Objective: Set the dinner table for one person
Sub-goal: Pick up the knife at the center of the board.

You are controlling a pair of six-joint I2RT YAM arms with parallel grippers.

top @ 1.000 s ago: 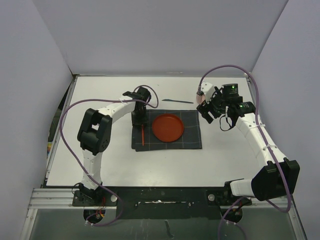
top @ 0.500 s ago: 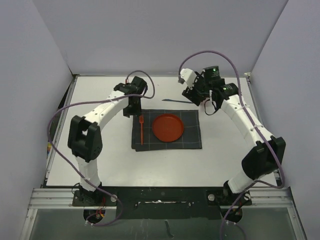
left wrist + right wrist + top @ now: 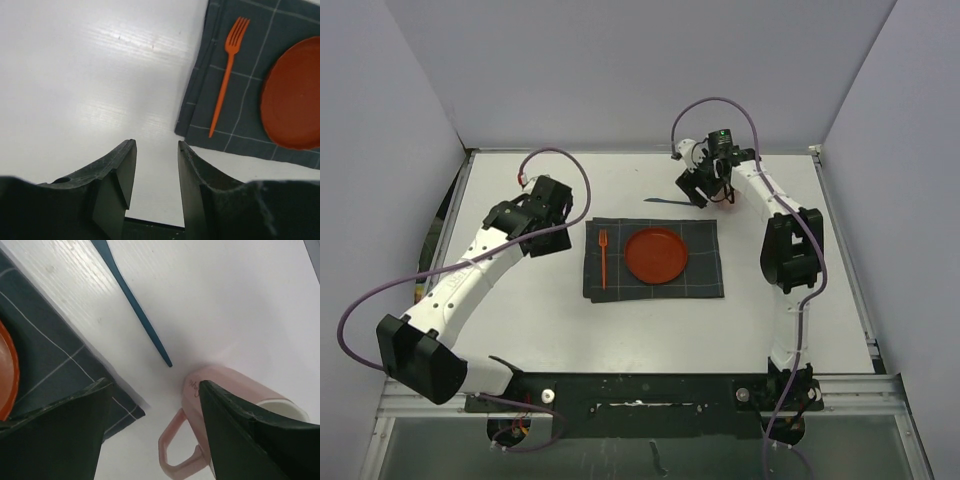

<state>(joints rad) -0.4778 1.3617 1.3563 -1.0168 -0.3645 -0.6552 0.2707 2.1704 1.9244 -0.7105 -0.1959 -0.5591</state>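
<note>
My right gripper (image 3: 152, 385), jaws wide apart and empty, hovers over the blue knife (image 3: 132, 302) and pink mug (image 3: 230, 382) on the dinner table (image 3: 650, 320), just beyond the mat (image 3: 700, 280). The knife is probably light, stiff and low-lying, so I should pinch it across its narrow middle. My left gripper (image 3: 156, 145) is parted and holds nothing.

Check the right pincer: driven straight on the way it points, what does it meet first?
Most likely the pink mug: its handle and side sit just ahead of the right pincer, close by one finger. The blue knife lies farther on; depth is hard to judge.
</note>
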